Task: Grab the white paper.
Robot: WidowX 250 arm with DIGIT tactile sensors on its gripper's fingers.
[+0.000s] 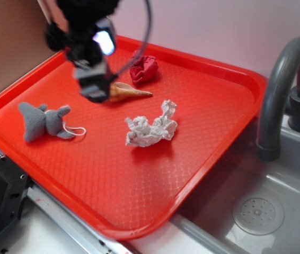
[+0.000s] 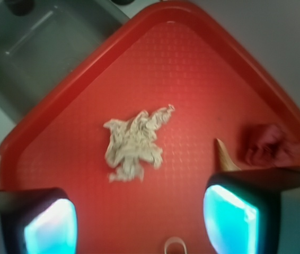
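Exterior view, item one: the white paper, a crumpled, irregular wad with grey creases, lying loose near the middle of the red tray, which sits partly over the sink beside the grey faucet. Other contents: a red paper wad toward the far rim, a cone-shaped seashell just in front of it, and a grey plush toy with a white loop at the left. My gripper hangs above the tray close to the seashell, well apart from the white paper; this view is blurred there, so I cannot tell from it how the fingers stand. Wrist view: the white paper lies ahead of and between my fingers, which are spread wide and hold nothing. The seashell tip and the red paper wad show at the right, clear of the target. Handling, as I judge it: very light, soft, and crushable, not slippery and not fragile; it should compress and hold under a pinch, though it may skid on the smooth tray if nudged from one side. I would take it across the dense central body, not the thin upturned corner, which would likely just fold.
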